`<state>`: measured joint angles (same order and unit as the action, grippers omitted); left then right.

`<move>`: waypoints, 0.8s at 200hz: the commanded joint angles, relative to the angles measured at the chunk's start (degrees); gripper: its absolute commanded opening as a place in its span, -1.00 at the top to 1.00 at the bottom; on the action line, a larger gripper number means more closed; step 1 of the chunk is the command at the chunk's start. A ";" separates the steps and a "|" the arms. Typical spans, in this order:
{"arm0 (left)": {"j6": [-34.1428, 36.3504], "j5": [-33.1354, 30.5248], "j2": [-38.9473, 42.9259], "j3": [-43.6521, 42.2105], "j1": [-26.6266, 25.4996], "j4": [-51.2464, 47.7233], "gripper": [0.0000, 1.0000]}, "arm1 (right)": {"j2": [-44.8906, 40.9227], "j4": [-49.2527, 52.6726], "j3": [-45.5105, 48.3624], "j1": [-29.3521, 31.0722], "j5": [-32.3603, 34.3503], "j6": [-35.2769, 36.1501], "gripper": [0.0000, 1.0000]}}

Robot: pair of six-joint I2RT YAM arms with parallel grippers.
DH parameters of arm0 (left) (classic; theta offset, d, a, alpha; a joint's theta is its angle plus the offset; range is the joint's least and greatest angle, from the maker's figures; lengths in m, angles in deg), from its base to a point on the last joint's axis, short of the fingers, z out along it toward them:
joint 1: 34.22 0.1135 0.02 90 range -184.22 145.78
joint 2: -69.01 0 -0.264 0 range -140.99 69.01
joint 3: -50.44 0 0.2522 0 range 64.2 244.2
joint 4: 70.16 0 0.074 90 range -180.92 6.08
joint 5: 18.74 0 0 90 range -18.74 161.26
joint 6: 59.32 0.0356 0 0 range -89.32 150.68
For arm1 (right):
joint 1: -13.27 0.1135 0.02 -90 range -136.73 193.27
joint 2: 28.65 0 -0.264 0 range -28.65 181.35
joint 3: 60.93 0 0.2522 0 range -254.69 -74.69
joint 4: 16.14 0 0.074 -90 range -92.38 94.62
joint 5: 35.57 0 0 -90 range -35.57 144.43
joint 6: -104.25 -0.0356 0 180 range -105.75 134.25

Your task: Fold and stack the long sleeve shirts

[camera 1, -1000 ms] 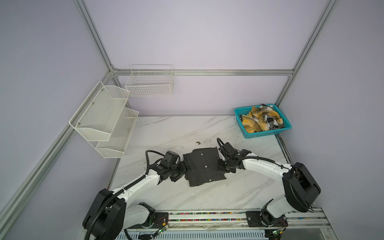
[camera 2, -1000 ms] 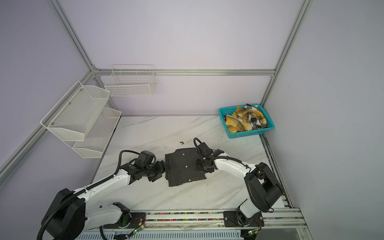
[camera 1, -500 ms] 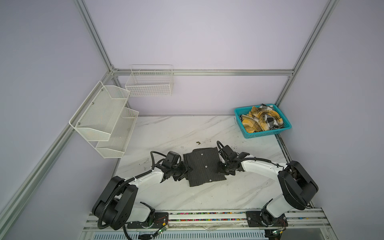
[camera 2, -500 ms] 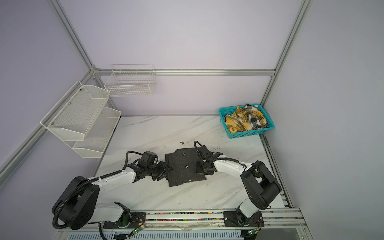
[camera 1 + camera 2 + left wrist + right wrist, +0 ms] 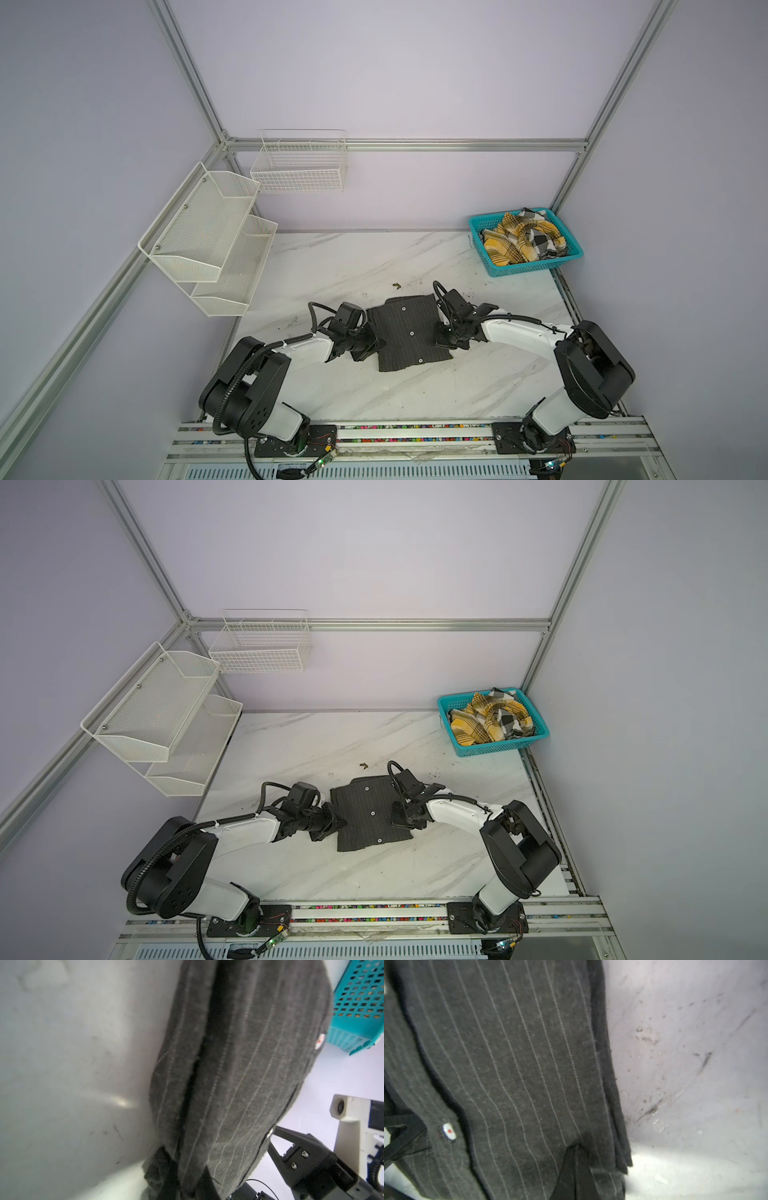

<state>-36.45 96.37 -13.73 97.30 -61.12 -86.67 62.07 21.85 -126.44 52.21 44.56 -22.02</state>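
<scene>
The dark charcoal pinstriped shirt (image 5: 409,332) (image 5: 370,812) lies folded into a rectangle in the middle of the marble table, its light buttons facing up. My left gripper (image 5: 376,344) (image 5: 187,1184) is shut on the shirt's left edge, with layers of cloth (image 5: 239,1064) pinched between its fingers. My right gripper (image 5: 438,334) (image 5: 583,1178) is shut on the shirt's right edge (image 5: 519,1064). The yellow, black and white plaid shirt (image 5: 523,241) (image 5: 490,723) sits crumpled in the teal basket (image 5: 528,270) at the back right.
A white two-tier mesh shelf (image 5: 208,232) hangs on the left wall and a white wire basket (image 5: 299,166) on the back wall. A small dark scrap (image 5: 395,285) lies on the table behind the shirt. A metal rail (image 5: 395,428) runs along the front edge.
The left gripper has shut on the charcoal shirt's left edge, and its arm has drawn in lower and closer. The right gripper has stayed shut on the right edge.
</scene>
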 commanded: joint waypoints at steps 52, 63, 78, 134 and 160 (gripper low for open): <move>-1.35 5.47 -0.82 -2.49 1.83 8.87 1.00 | -0.40 3.06 -3.43 0.26 0.74 -0.77 0.89; -2.51 7.20 -4.77 -4.72 2.30 14.37 1.00 | -0.37 3.49 -4.07 0.26 0.99 -0.74 0.87; -5.18 10.46 -10.24 -7.71 3.44 24.78 1.00 | -0.51 3.97 -5.11 0.26 1.17 -0.73 0.85; -3.26 9.93 -7.32 -9.98 5.47 23.82 0.25 | 3.61 3.37 -9.81 0.01 2.19 0.83 0.72; 4.81 3.08 4.97 -4.24 5.66 2.22 -0.17 | 7.49 2.96 -13.64 -1.02 2.22 2.09 0.72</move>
<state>-39.07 106.38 -17.46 88.32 -56.05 -63.41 66.59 23.97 -137.08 51.86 45.35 -21.41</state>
